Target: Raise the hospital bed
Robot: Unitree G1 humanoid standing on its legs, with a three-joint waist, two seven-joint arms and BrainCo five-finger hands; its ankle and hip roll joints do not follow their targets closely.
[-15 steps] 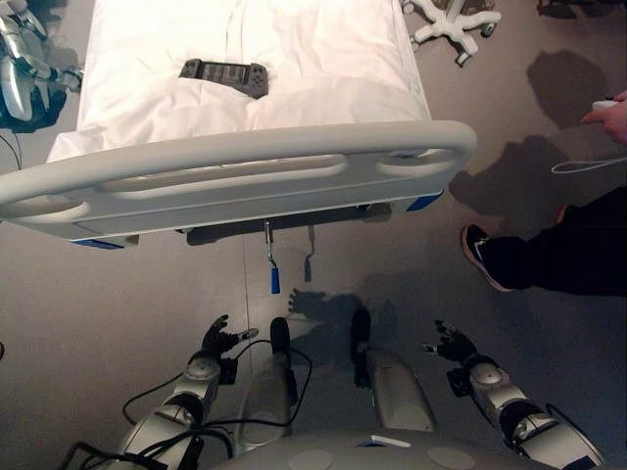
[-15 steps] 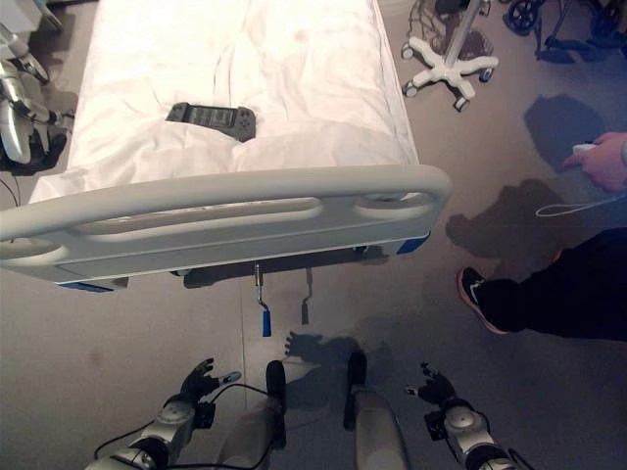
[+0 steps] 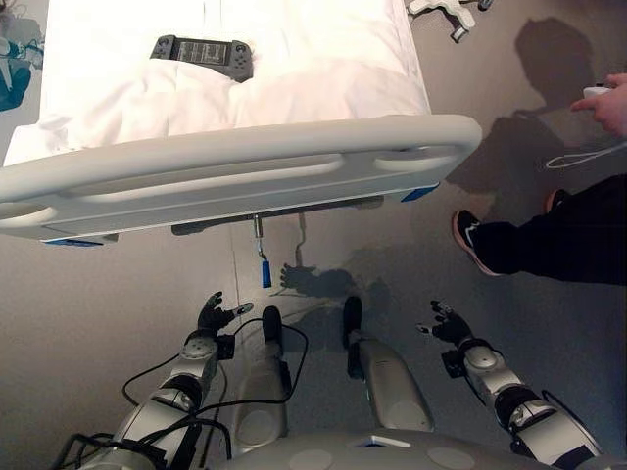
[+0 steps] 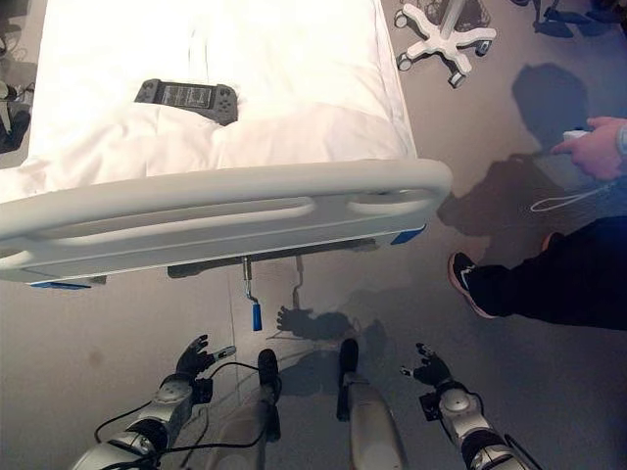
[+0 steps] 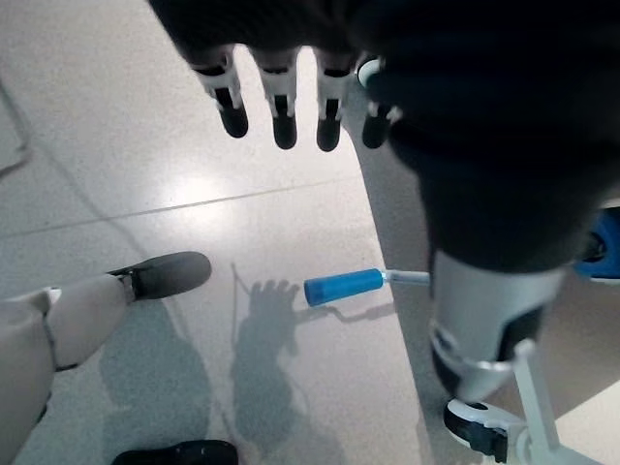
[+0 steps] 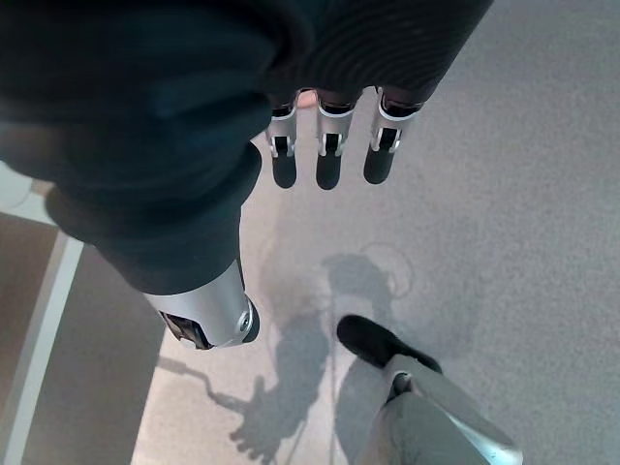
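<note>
Grey floor [image 3: 118,294] underfoot in the left eye view, hospital bed [image 3: 245,88] ahead under a white sheet [image 3: 313,59], its pale footboard [image 3: 235,176] running across. Dark handset [image 3: 201,55] lying flat on the sheet near the bed's left side. Below the footboard, a metal crank with a blue handle [image 3: 265,273] hanging down toward the floor, untouched. Left robot hand [image 3: 214,315] low over the floor, near the crank but apart from it, fingers relaxed and spread, holding nothing. Right robot hand [image 3: 447,323] likewise low and well apart from the bed, fingers spread, nothing held. To the right, a person's dark trouser leg and shoe [image 3: 470,243], and a person's hand [image 3: 609,103] holding a small white device with a cord.

Right eye view: same layout, plus a white wheeled stand base [image 4: 443,37] on the floor beyond the bed's right corner.

Left wrist view: fingers [image 5: 282,107] straight above the floor, blue handle [image 5: 344,287] lying past them, untouched.

Right wrist view: fingers [image 6: 327,155] straight over bare floor, nothing gripped.
</note>
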